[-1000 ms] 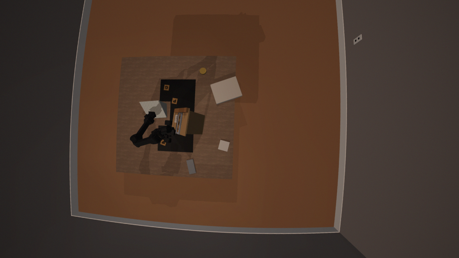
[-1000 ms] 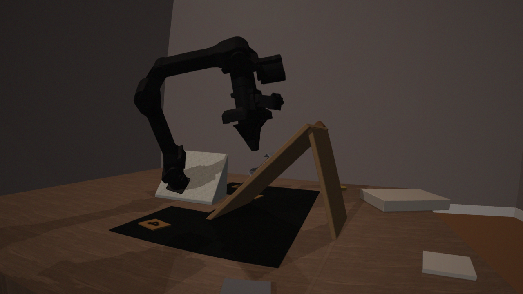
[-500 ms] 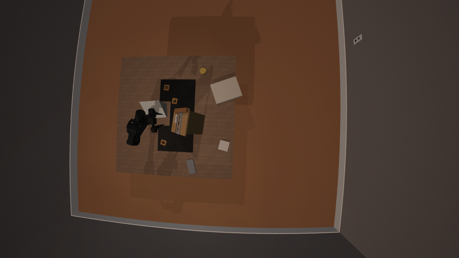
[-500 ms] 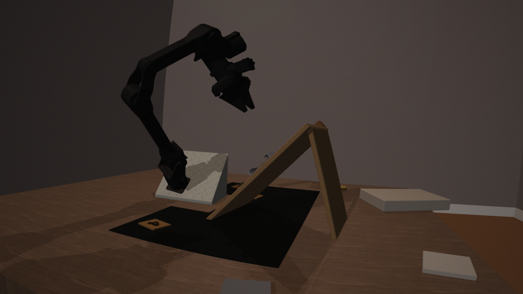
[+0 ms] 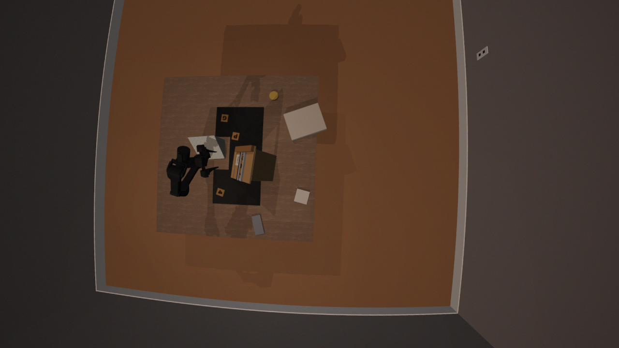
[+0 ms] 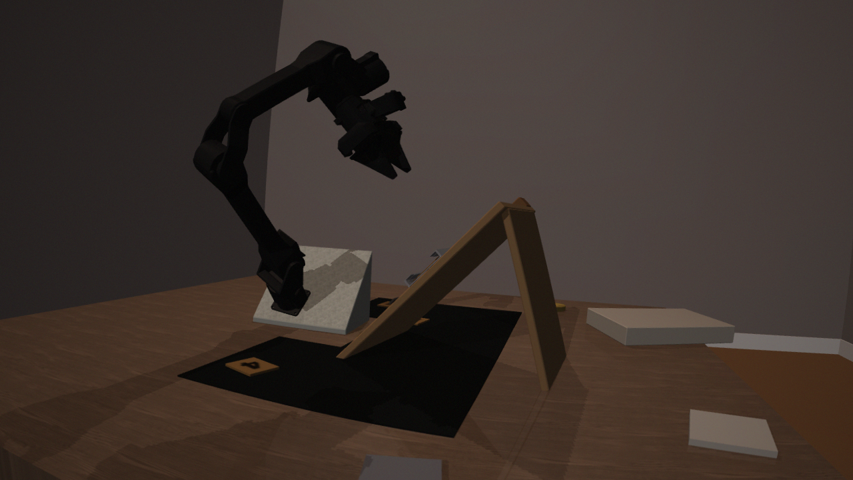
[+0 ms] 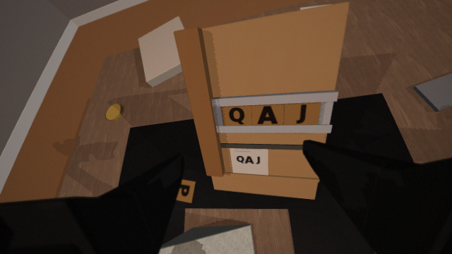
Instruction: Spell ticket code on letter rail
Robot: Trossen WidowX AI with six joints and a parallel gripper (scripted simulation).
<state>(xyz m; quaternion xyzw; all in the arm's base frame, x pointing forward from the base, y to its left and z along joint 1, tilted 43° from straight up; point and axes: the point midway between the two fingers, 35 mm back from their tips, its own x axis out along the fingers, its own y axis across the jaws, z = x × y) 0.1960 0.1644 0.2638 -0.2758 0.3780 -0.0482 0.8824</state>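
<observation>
The leaning wooden board (image 7: 275, 60) (image 6: 441, 263) carries the grey letter rail (image 7: 275, 97). In the wrist view the rail holds the Q tile (image 7: 236, 115), the A tile (image 7: 267, 115) and the J tile (image 7: 301, 113) side by side, reading QAJ from left to right. The ticket (image 7: 249, 161) below the rail reads QAJ. My gripper (image 7: 243, 152) (image 6: 402, 175) (image 5: 217, 159) is open and empty, raised in front of the board and apart from it. The P tile (image 5: 235, 136) (image 7: 186, 191), G tile (image 5: 224, 118) and 4 tile (image 5: 220, 192) (image 6: 251, 365) lie on the black mat (image 5: 246, 121).
A pale wedge block (image 5: 218, 149) (image 6: 334, 286) stands beside the arm's base. A large white box (image 5: 305, 121) (image 6: 659, 325), a small white block (image 5: 301, 196), a grey block (image 5: 257, 224) and a yellow disc (image 5: 273, 95) (image 7: 114, 111) lie around the mat on the counter (image 5: 185, 99).
</observation>
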